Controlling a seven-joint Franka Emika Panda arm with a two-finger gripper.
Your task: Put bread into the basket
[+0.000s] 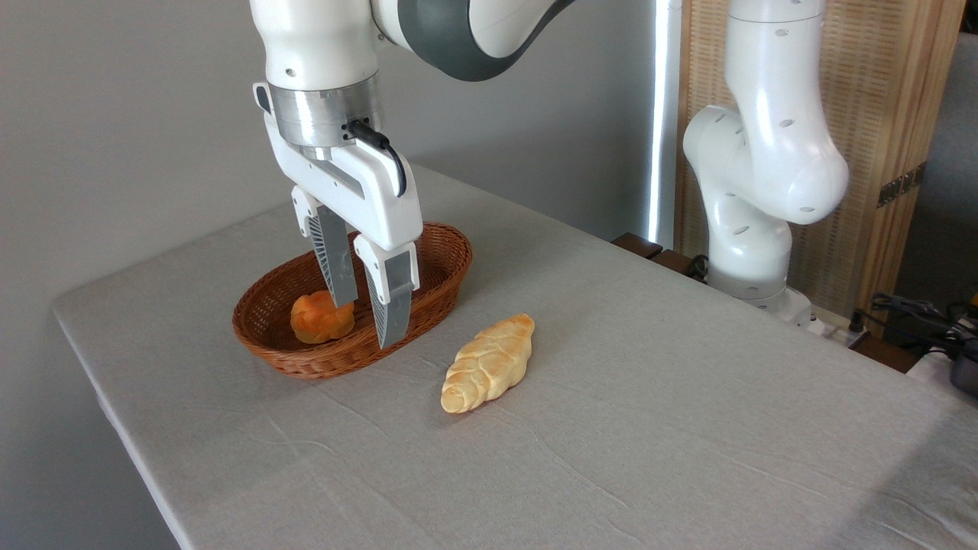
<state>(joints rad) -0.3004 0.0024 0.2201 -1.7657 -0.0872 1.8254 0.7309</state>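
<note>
- While my pincer [371, 317] hangs over the near side of the basket [443, 252], its two grey fingers point down with a moderate gap between them, and nothing is held in that gap.
- My pincer's tips sit well above the basket's rim, just to the right of a small round orange bun [321, 317] that lies inside the basket.
- My task's bread [489, 363], a pale golden braided loaf with tapered ends, lies flat on the grey cloth-covered counter [688, 428], just to the right of the basket and a little nearer the camera, not touching it.
- Its long axis runs diagonally, the upper end pointing away to the right.
- I judge the loaf to be light and probably soft, so a hard squeeze could dent or crush it.
- Its braided crust should give my fingers some grip.
- I would take hold across its thick middle, fingers on the two long sides, since the narrow ends could slip out or tip.
- My pincer is already turned roughly right for that.
</note>
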